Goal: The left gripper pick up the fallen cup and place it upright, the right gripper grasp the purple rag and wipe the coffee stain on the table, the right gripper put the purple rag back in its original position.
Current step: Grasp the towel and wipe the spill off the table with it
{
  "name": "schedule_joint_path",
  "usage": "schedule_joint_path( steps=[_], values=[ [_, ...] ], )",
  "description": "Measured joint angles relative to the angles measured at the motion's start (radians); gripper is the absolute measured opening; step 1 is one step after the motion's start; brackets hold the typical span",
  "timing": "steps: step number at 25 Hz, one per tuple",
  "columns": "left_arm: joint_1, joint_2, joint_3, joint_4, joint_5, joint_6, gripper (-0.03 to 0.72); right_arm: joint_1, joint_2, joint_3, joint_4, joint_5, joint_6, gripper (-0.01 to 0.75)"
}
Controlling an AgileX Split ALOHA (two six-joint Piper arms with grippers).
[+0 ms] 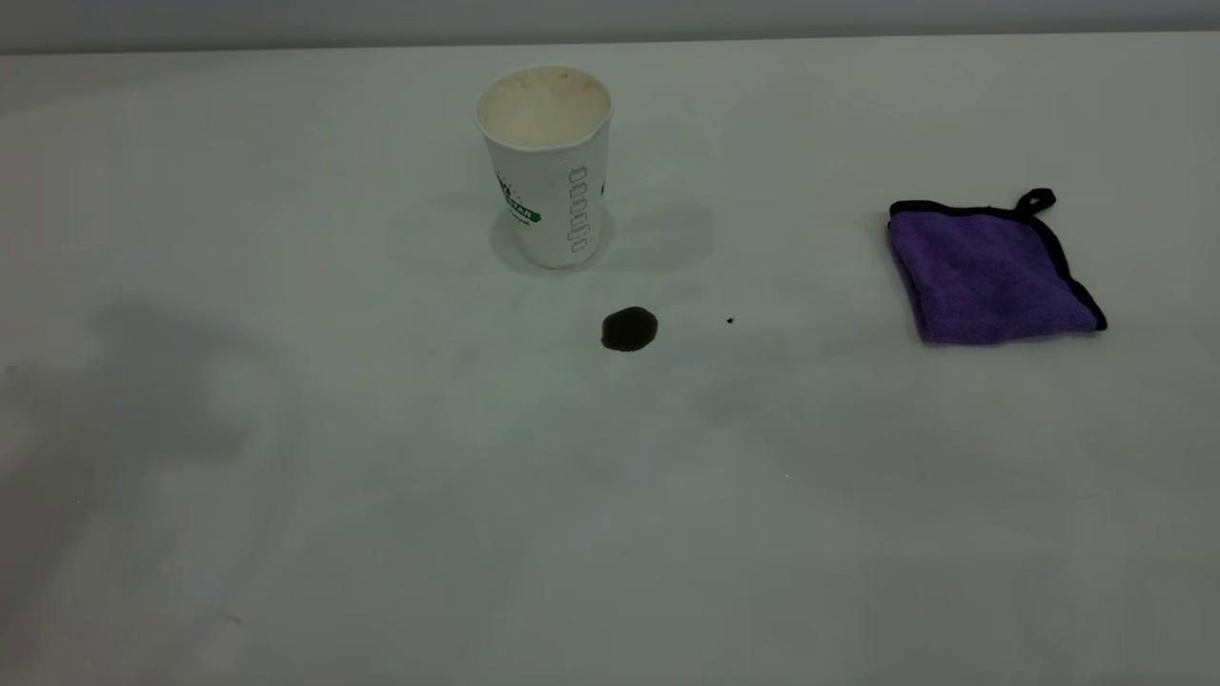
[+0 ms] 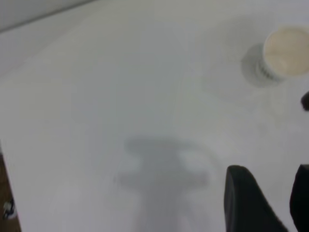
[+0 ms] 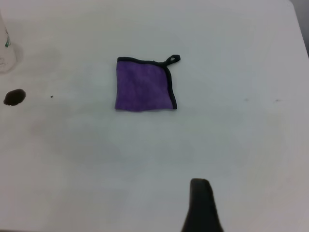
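Note:
The cup [image 1: 546, 162] stands upright on the white table [image 1: 381, 476], mouth up, with the green band facing left; it also shows in the left wrist view [image 2: 285, 53]. The coffee stain [image 1: 629, 329] is a small dark brown blot in front of the cup, slightly to its right, and shows in the right wrist view [image 3: 14, 96]. The purple rag [image 1: 991, 272] lies flat at the right, loop at its far corner, and shows in the right wrist view [image 3: 144, 86]. My left gripper [image 2: 270, 181] is open and empty, well away from the cup. My right gripper [image 3: 200, 205] hangs above bare table, short of the rag. Neither gripper shows in the exterior view.
A tiny black speck [image 1: 730, 321] lies right of the stain. The arms' shadows fall on the table at the front left and front right. The table's far edge meets a grey wall [image 1: 610, 19].

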Motion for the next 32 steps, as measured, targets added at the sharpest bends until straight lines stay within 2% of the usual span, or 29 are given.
schedule_joint_path(
  steps=[6, 15, 19, 22, 29, 32],
  values=[
    [0.0, -0.226, 0.271, 0.006, 0.0, -0.014, 0.241, -0.001, 0.0, 0.0, 0.0, 0.0, 0.0, 0.588],
    [0.0, -0.585, 0.829, 0.006, 0.0, -0.142, 0.239, -0.001, 0.0, 0.0, 0.0, 0.0, 0.0, 0.588],
    [0.0, -0.746, 1.017, 0.006, -0.019, -0.141, 0.239, -0.001, 0.0, 0.0, 0.0, 0.0, 0.0, 0.588],
    [0.012, -0.895, 1.065, 0.005, -0.045, -0.141, 0.239, -0.001, 0.0, 0.0, 0.0, 0.0, 0.0, 0.588],
    [0.181, -1.222, 1.074, 0.007, -0.058, -0.14, 0.239, -0.001, 0.0, 0.0, 0.0, 0.0, 0.0, 0.588],
    [0.225, -1.297, 1.076, 0.009, -0.053, -0.137, 0.239, -0.001, 0.0, 0.0, 0.0, 0.0, 0.0, 0.588]
  ],
)
